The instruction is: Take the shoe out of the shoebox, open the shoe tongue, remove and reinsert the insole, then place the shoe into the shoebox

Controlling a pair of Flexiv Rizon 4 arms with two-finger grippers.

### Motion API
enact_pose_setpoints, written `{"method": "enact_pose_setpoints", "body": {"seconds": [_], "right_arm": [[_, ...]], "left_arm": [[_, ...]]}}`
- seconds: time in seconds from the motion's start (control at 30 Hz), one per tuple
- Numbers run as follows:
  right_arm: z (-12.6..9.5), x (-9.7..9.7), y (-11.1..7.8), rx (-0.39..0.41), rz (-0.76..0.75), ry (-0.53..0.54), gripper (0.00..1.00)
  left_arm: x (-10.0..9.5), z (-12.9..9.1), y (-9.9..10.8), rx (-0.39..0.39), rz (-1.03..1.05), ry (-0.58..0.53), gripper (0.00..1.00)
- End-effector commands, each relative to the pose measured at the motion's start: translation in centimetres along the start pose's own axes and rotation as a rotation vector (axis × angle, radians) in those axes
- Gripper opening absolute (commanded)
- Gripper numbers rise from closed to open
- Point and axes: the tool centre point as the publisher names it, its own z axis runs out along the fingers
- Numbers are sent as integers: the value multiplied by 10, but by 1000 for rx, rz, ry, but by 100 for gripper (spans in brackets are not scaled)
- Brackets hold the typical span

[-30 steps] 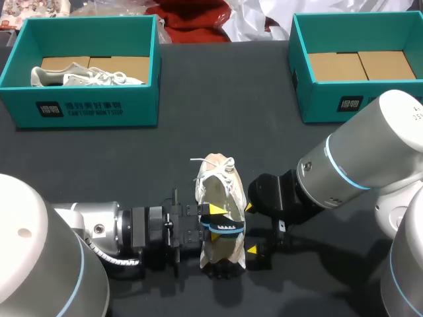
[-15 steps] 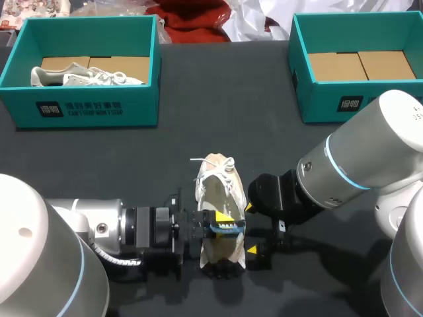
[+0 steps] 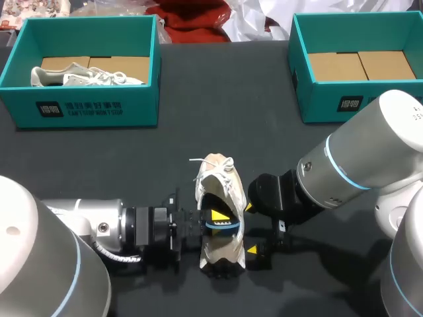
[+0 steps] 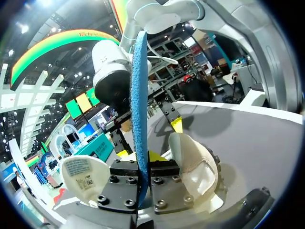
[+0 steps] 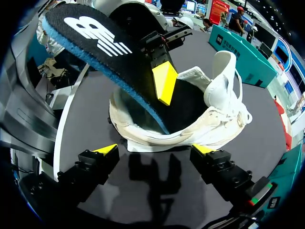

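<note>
Partly hidden inside the shoe (image 3: 213,178), insole (image 5: 95,33) tight between left fingers (image 3: 218,214); right fingers (image 5: 106,149) apart, empty, alongside.

Your left gripper (image 4: 139,160) has both black, bolted finger blocks pressed against a thin blue foam insole (image 4: 139,86), one from each side. The insole stands upright and edge-on, rising well past the fingers. A cream-white fabric shoe (image 4: 193,162) lies just under the gripper, its opening spread to either side of the insole. Its white tongue (image 4: 78,169), with a printed label, curls out on one side. On the far side, your white right arm (image 4: 112,67) faces the gripper, with one yellow fingertip (image 4: 177,125) near the shoe's rim, over the grey tabletop (image 4: 248,129)
</note>
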Motion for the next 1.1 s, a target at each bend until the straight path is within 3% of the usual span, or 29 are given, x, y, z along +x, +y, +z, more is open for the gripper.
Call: {"method": "enact_pose_setpoints", "body": {"seconds": [0.03,0.13,0.4,0.43,0.57,0.93,1.03,1.07,1.1], "right_arm": [[0,2,-1,-1,1,-3,100],[0,2,-1,-1,1,-3,100],[0,2,-1,-1,1,-3,100],[0,2,-1,-1,1,-3,100],[0,2,-1,-1,1,-3,100],[0,2,-1,-1,1,-3,100],[0,2,-1,-1,1,-3,100],[0,2,-1,-1,1,-3,100],[0,2,-1,-1,1,-3,100]], "left_arm": [[0,8,12,-10,21,-6,0],[0,9,17,-48,28,-21,0],[0,5,9,-60,14,-39,0],[-1,4,7,-57,12,-42,14],[-1,3,-2,-44,12,-45,24],[-5,2,-31,-28,44,-58,29],[-4,3,-34,-35,60,-54,25],[-4,3,-34,-42,71,-57,4],[-3,4,-33,-47,76,-57,0]]}}
